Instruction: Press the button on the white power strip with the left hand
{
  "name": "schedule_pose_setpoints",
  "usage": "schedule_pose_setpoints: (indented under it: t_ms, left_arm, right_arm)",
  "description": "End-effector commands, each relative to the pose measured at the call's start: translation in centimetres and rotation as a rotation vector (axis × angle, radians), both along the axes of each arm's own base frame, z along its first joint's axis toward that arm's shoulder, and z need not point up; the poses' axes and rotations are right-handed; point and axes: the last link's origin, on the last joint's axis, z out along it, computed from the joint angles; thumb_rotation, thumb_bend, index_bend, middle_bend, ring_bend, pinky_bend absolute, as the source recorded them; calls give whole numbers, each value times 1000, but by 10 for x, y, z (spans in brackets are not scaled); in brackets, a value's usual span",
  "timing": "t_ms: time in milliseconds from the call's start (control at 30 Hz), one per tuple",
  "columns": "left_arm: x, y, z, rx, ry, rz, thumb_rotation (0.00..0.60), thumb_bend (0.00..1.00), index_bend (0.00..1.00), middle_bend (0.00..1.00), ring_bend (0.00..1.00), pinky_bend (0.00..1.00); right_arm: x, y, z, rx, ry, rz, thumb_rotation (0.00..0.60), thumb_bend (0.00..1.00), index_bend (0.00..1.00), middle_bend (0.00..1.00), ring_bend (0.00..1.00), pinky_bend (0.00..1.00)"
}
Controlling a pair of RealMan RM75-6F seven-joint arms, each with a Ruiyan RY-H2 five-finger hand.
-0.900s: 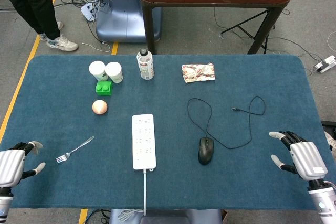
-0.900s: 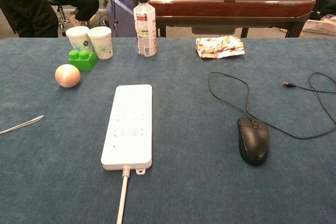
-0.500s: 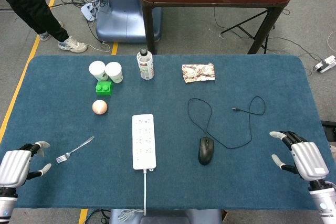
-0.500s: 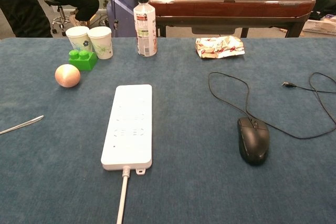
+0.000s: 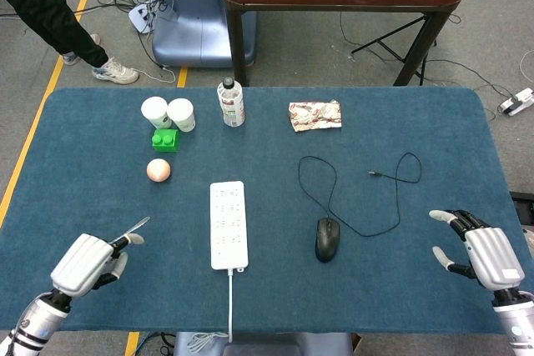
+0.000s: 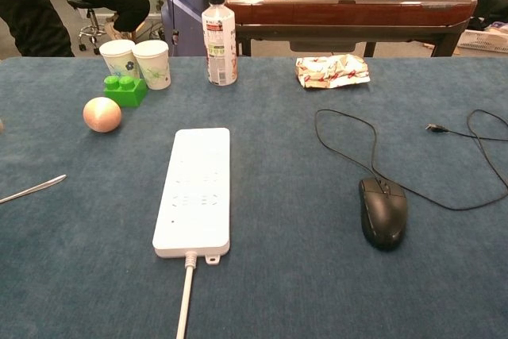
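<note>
The white power strip (image 5: 229, 224) lies lengthwise in the middle of the blue table, its cord running off the near edge; in the chest view the strip (image 6: 194, 190) shows nothing on top of it. My left hand (image 5: 88, 261) hovers near the front left, well left of the strip, with its fingers extended toward it and nothing held. It covers the tines of a fork (image 5: 138, 223). My right hand (image 5: 485, 256) stays at the front right edge, fingers apart and empty. Neither hand shows plainly in the chest view.
Left of the strip lie the fork (image 6: 32, 189), a peach ball (image 5: 158, 170), a green brick (image 5: 165, 140) and two paper cups (image 5: 168, 112). A bottle (image 5: 231, 102) and a wrapper (image 5: 314, 115) stand behind. A black mouse (image 5: 327, 238) with looping cable sits right.
My left hand has moved right and inward from the table's left edge, now over the fork's tines and nearer the strip. The right hand and the objects have not moved.
</note>
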Motion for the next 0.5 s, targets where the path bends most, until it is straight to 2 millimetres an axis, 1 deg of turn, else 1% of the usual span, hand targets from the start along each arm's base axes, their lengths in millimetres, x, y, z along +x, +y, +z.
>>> schedule_pose_setpoints:
  t_ms: [33, 133, 267, 500]
  left_arm:
    - [28, 6, -18, -98, 83, -90, 600, 660, 377, 1000, 1000, 1000]
    - [41, 8, -32, -159, 135, -122, 600, 685, 361, 1000, 1000, 1000]
    - [56, 10, -50, -240, 172, -153, 600, 692, 348, 1000, 1000, 1000]
    - [69, 17, -74, -263, 222, -199, 600, 692, 311, 1000, 1000, 1000]
  right_arm:
    - [0, 2, 3, -5, -8, -2, 600, 297, 264, 311, 252, 435]
    - [-1, 5, 8, -12, -20, -4, 600, 306, 264, 311, 253, 435]
    - [-3, 9, 15, -18, -39, -8, 600, 313, 264, 311, 252, 435]
    - [-5, 14, 28, -38, -67, -10, 600, 336, 264, 311, 253, 435]
